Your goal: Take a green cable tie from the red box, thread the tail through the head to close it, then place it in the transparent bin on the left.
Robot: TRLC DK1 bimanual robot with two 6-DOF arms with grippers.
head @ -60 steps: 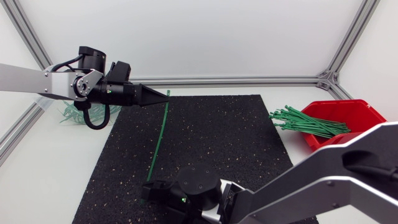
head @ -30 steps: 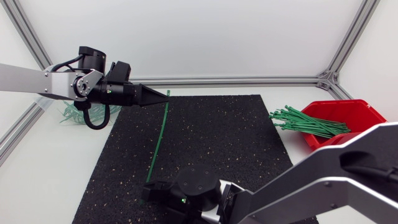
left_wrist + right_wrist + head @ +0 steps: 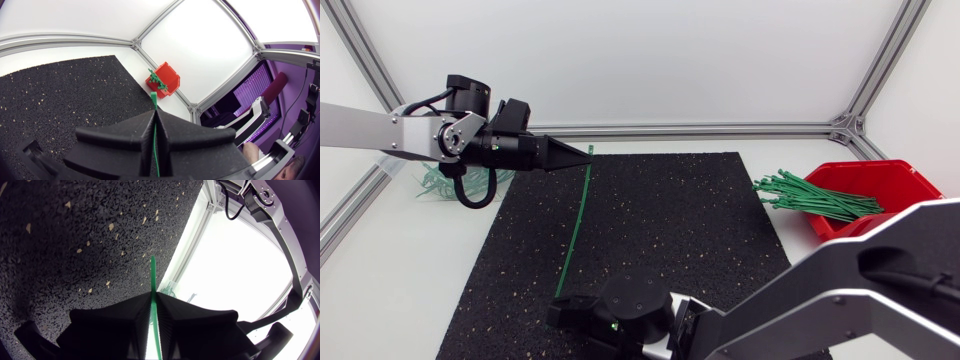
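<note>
White table point(image 3: 400, 270) under a black speckled mat point(image 3: 670, 210); one green cable tie point(image 3: 575, 220) stretched straight above the mat between both claws.

Left claw point(image 3: 582, 152), at the mat's far edge, is pressed shut on the tie's far end; the left wrist view shows its two fingers meeting on the strip, with a short green tip standing out ahead of them. Right claw point(image 3: 558, 306), at the mat's near edge, is likewise closed on the near end, and the right wrist view shows the strip point(image 3: 153, 280) running out from between its fingers.

Long axis: near to far across the mat, leaning slightly rightward toward the far end. Each claw holds one end, so neither arm is the nearer.

Which end carries the head cannot be told from these views.

Judgement: the tie is out of the red box point(image 3: 905, 182), where a bundle of spare ties point(image 3: 815, 197) lies over the rim. Threading is not yet done. The two ends lie well apart and must be brought together.

Transparent bin point(image 3: 412, 178), behind the left arm, holds green ties.
</note>
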